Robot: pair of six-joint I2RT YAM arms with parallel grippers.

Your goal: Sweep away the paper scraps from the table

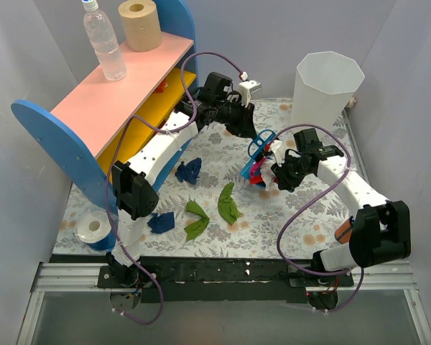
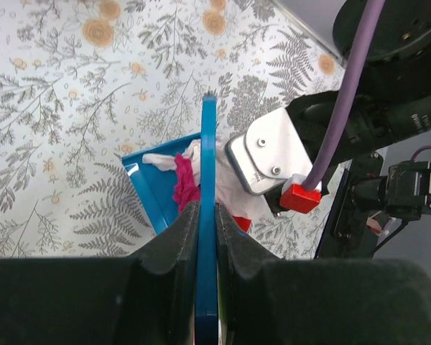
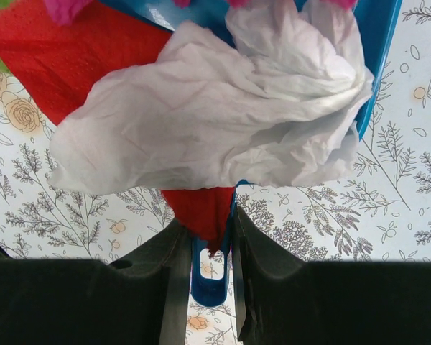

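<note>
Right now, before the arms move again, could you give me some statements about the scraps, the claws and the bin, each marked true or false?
1. Two green scraps lie on the table. True.
2. The left claw is open and empty. False: it is shut on a thin blue handle.
3. White paper sits in the blue dustpan. True.
4. The white bin lies on its side. False: it stands upright.
5. All navy scraps are in the dustpan. False: two lie on the table.
</note>
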